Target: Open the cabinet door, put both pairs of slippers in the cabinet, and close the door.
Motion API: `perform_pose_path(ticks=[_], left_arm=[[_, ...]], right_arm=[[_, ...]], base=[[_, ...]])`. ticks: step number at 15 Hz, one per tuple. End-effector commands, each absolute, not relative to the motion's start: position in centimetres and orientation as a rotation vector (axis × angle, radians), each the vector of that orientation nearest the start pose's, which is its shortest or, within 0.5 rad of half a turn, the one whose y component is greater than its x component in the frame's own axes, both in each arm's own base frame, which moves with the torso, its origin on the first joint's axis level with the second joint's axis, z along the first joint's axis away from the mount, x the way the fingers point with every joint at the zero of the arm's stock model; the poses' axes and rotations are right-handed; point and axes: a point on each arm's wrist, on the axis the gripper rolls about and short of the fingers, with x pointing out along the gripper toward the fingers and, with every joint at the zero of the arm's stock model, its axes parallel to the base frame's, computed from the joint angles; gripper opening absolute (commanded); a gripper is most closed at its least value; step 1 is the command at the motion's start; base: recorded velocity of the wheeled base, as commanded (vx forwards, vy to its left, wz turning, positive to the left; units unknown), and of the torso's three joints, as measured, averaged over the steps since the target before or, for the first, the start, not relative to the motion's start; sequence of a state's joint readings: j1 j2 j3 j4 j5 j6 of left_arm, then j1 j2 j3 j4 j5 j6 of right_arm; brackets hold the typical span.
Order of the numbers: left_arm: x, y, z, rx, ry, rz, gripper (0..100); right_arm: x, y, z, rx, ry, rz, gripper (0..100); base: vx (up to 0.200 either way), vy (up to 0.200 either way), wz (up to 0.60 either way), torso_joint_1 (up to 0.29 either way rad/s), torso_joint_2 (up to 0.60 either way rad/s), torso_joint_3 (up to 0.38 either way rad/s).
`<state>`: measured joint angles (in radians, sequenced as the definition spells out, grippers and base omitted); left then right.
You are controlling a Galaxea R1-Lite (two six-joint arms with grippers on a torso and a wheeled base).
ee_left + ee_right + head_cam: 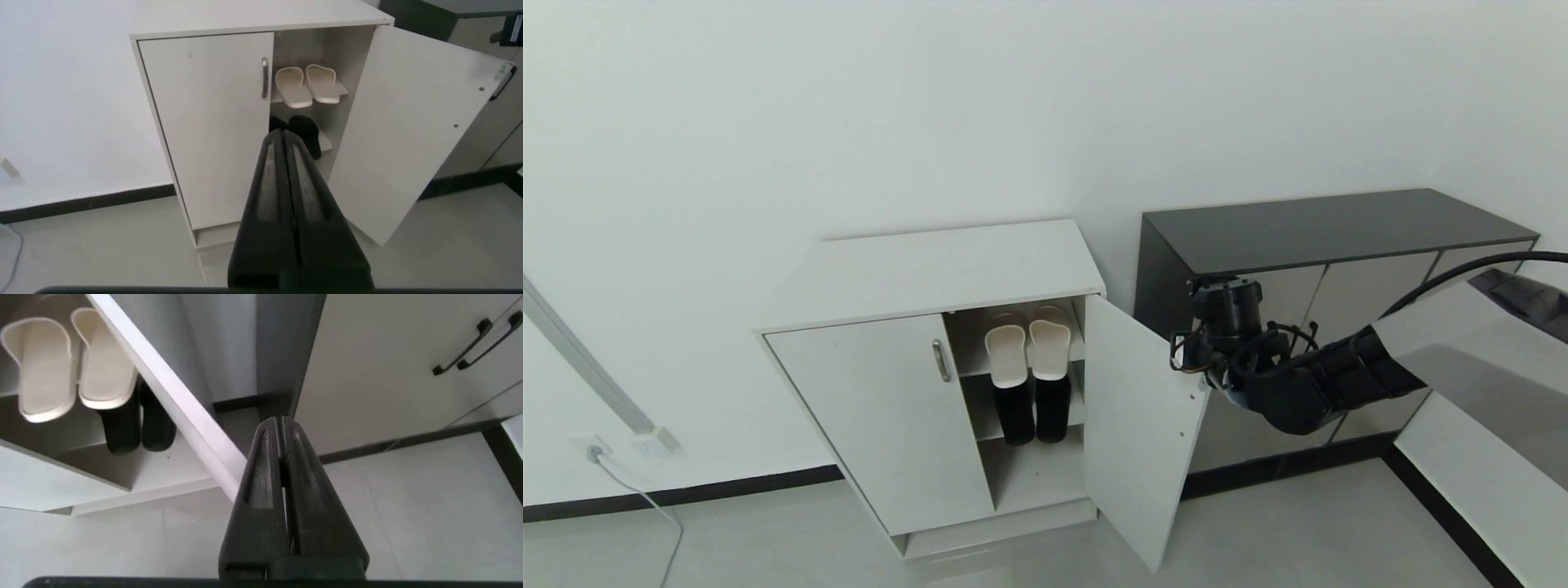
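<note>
Cabinet (931, 269) with door (1135, 425) swung wide, white slippers (1029, 353) shelved above black slippers (1034, 415), right gripper (283, 426) by door edge, fingers together, left gripper (283, 139) likewise closed

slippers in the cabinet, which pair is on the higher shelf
The white pair: it lies one level above the black pair inside the cabinet.

White slippers (1029, 353) lie on the cabinet's upper shelf (343, 87) (black slippers (1035, 412) one level lower).
</note>
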<state>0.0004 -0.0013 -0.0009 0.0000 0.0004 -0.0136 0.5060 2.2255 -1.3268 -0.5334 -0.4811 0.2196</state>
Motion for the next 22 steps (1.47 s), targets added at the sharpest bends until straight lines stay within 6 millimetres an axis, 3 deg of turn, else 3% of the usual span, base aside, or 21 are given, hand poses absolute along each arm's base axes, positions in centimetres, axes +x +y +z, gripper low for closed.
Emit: perform_pose_path(ticks=[1,7,9,16,22], left_arm=[[-2.3,0.0,7.6,-0.015,-0.002,0.003,0],[-2.3,0.0,7.6,-0.015,-0.002,0.003,0],[-2.3,0.0,7.6,-0.015,-0.002,0.002,0],[-2.3,0.0,7.5,-0.014,0.000,0.002,0],[-2.3,0.0,7.6,-0.015,-0.002,0.002,0]], right_arm=[[39.7,20.6,10.0,0.034,0.346,-0.012,0],[39.6,20.6,9.3,0.009,0.397,-0.011,0],[39.0,21.5,9.5,0.017,0.396,0.008,0],[32.8,27.7,9.5,0.001,0.422,0.187,0],[30.6,27.8,10.9,-0.005,0.412,0.263,0]], base=[[0.000,0.000,0.00,0.000,0.00,0.000],[0.000,0.000,0.00,0.000,0.00,0.000],[0.000,0.000,0.00,0.000,0.00,0.000],[0.000,0.000,0.00,0.000,0.00,0.000],[0.000,0.000,0.00,0.000,0.00,0.000]])
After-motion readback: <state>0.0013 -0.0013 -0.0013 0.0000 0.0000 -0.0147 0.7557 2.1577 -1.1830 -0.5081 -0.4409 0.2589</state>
